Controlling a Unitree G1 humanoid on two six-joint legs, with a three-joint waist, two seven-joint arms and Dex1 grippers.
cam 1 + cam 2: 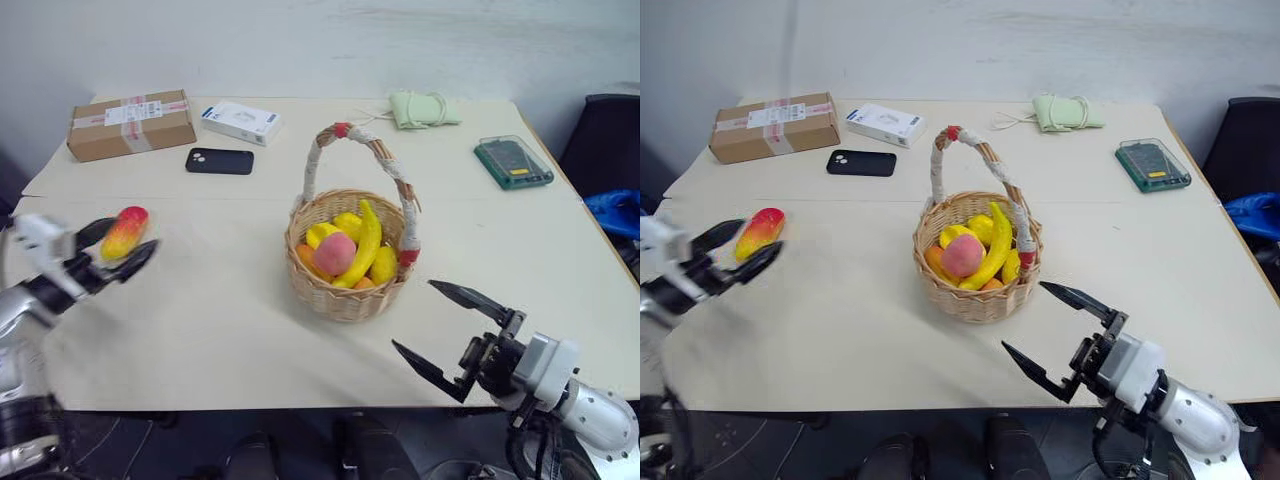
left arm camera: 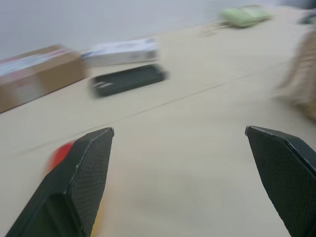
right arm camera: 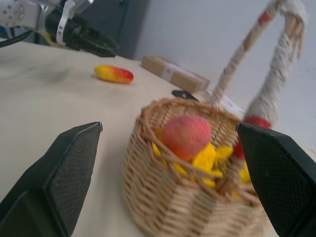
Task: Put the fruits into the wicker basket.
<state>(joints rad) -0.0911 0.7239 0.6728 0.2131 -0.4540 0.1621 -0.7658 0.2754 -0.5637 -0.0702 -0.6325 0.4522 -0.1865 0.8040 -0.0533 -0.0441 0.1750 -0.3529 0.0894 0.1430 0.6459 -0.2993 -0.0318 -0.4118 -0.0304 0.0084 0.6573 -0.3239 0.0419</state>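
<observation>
The wicker basket [image 1: 345,298] stands mid-table, its arched handle wrapped in white cloth. A pink-red peach [image 1: 335,253] lies inside it on top of a banana [image 1: 366,240] and other yellow fruits. The red-to-yellow mango [image 1: 124,232] lies on the table at the far left. My left gripper [image 1: 117,248] hovers open just near of the mango, which the right wrist view shows as the mango [image 3: 113,74] lying apart from the fingers. My right gripper [image 1: 414,314] is open and empty, near the front edge, pointing at the basket [image 3: 168,197].
A cardboard box [image 1: 130,123], a white box [image 1: 240,122] and a black phone [image 1: 219,160] lie at the back left. A pale green pouch [image 1: 422,108] and a green case [image 1: 512,162] lie at the back right. A dark chair with something blue [image 1: 615,210] stands past the right edge.
</observation>
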